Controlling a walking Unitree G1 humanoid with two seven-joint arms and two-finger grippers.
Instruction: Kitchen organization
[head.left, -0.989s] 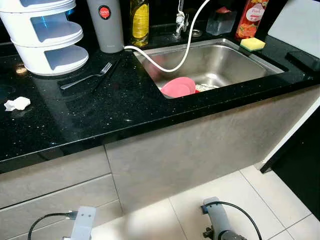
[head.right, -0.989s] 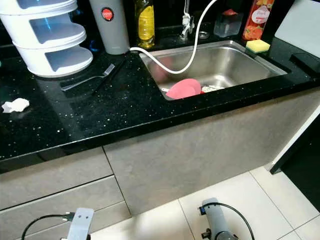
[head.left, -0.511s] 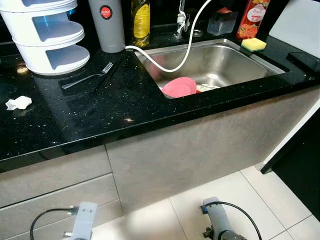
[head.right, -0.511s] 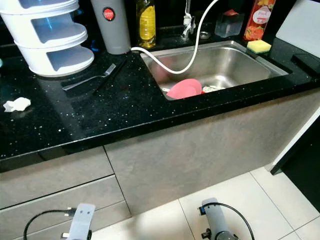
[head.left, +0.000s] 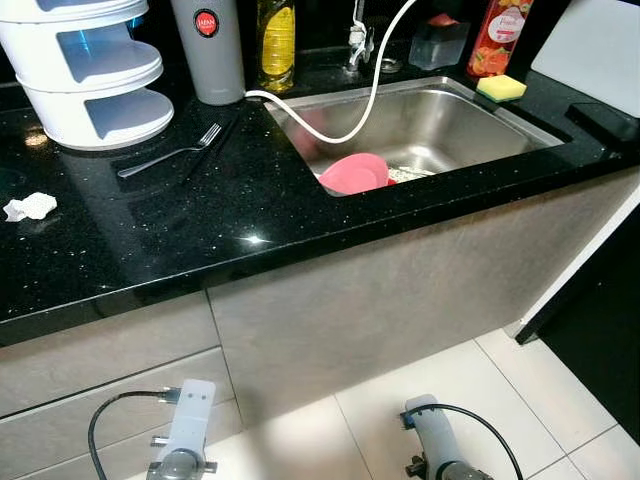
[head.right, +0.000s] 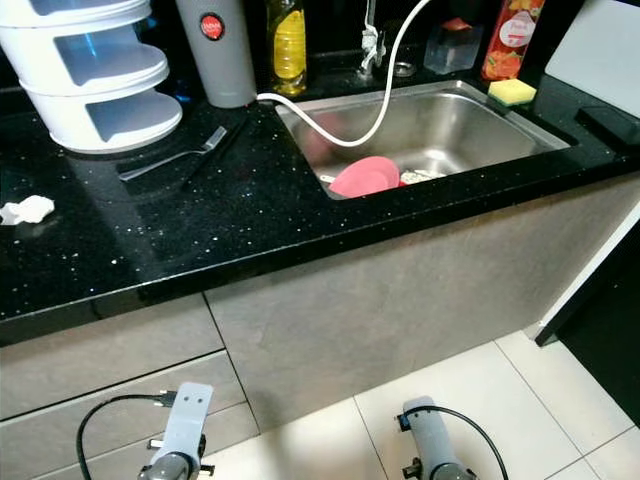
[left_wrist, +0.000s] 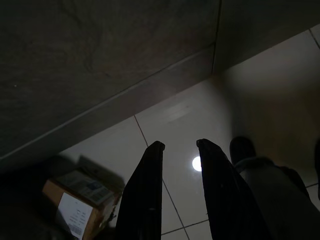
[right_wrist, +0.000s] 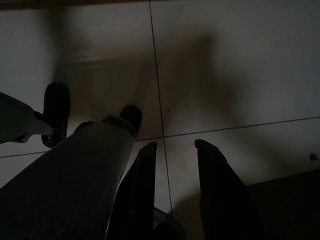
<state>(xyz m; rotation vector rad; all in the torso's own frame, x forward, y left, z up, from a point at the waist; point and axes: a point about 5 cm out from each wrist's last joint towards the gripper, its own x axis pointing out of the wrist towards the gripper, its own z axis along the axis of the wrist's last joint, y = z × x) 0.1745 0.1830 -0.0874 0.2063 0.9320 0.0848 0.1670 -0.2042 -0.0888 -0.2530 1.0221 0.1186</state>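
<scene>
Robot stands facing the black table (head.left: 250, 215); both arms hang low near the floor tiles. Left hand (left_wrist: 179, 148): fingers apart, nothing between them, pointing at the floor beside a cardboard box (left_wrist: 75, 207). Right hand (right_wrist: 174, 146): fingers likewise apart and empty, over the floor tiles.

Items likely needing tidying:
- fork (head.left: 172, 153) lying flat on the table, far left, just in front of the white tiered rack (head.left: 90, 75).
- crumpled white scrap (head.left: 30, 206) at the left edge of the table.
- pink bowl (head.left: 355, 173) in the sink (head.left: 520, 120), near the front rim, under the loop of white hose (head.left: 350, 125).
- yellow sponge (head.left: 502, 87) on the far right rim of the sink.

Judgement: no item has been picked up yet.

Risks:
- fork lies flat on a glossy surface; long fingers may skid it toward the rack rather than grip.
- reaching for the bowl could snag the hose.
- grey canister (head.left: 208, 50) and oil bottle (head.left: 277, 42) stand near the fork's far side; an overshoot could tip them.
</scene>
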